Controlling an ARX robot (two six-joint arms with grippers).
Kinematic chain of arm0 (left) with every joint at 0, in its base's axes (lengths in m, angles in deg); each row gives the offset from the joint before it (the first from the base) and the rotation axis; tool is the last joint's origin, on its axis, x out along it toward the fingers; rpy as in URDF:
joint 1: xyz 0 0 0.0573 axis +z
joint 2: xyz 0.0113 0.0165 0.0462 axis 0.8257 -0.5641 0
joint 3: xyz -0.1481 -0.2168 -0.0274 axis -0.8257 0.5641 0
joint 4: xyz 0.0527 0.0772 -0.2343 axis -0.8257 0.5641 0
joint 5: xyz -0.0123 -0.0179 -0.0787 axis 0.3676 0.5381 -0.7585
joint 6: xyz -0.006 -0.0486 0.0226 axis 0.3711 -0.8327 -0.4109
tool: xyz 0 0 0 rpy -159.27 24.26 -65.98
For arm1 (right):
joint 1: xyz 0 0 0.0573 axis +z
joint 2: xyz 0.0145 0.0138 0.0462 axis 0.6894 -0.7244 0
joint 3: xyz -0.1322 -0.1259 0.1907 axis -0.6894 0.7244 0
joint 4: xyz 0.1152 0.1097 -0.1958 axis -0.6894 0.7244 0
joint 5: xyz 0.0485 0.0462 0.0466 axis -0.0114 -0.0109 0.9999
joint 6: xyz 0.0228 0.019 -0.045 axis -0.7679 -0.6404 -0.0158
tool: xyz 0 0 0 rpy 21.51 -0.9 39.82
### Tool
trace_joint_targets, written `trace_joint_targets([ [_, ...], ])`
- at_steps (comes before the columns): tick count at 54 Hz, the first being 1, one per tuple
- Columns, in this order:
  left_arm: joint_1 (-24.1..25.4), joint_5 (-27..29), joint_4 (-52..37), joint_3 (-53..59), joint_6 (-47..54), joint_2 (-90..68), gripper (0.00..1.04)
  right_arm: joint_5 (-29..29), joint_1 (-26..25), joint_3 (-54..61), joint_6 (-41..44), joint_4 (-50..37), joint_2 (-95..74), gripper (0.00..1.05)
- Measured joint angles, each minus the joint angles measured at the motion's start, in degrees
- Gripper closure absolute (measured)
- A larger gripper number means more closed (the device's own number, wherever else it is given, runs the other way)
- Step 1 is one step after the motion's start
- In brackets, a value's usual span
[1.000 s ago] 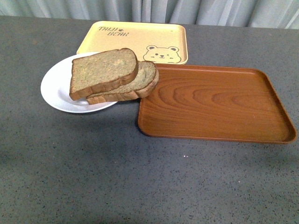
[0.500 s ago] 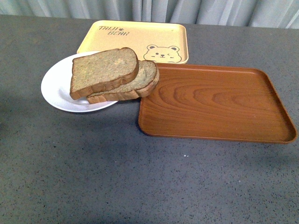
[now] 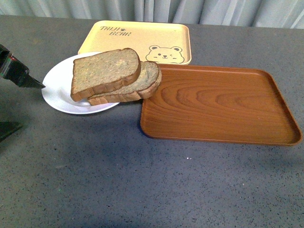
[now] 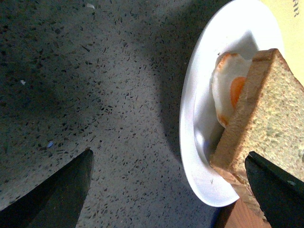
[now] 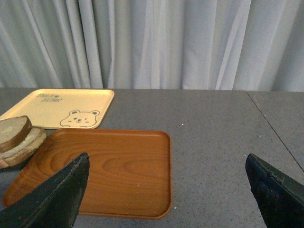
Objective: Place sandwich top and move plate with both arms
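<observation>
On a dark speckled countertop (image 3: 142, 190), the left gripper (image 4: 168, 156) is hovering wide open and empty at the left rim of the white plate (image 3: 57, 90), while the right gripper (image 5: 167, 156) is hanging equally agape, holding nothing. The sandwich top (image 3: 105, 71) is lying tilted over a fried egg (image 4: 232, 90) on the plate, overhanging toward the wood-grain tray (image 3: 218, 104), so a jolted lift risks sliding it off. Beyond, a yellow bear tray (image 3: 142, 40) is showing the words "TAIJI BEAR".

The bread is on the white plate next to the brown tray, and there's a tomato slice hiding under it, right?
Not a tomato slice. Tucked under the sandwich top on the plate is a fried egg, white with an orange yolk, as the left wrist view shows. The rest is right: the plate sits next to the brown tray.
</observation>
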Motion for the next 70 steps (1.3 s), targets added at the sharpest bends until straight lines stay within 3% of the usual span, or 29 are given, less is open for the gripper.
trace_joint_targets([
  [28, -6.5, 2.4, 0.1, -8.9, -9.2, -8.5, 0.09, 0.0, 0.0, 0.0, 0.0, 0.0, 0.0, 0.09],
  [59, -6.0, 2.7, -1.8, -10.2, -21.6, -10.6, 0.09, 0.0, 0.0, 0.0, 0.0, 0.0, 0.0, 0.09],
  [70, -6.0, 2.8, -2.8, -9.6, -24.4, -11.4, 0.38, 0.0, 0.0, 0.0, 0.0, 0.0, 0.0, 0.09],
])
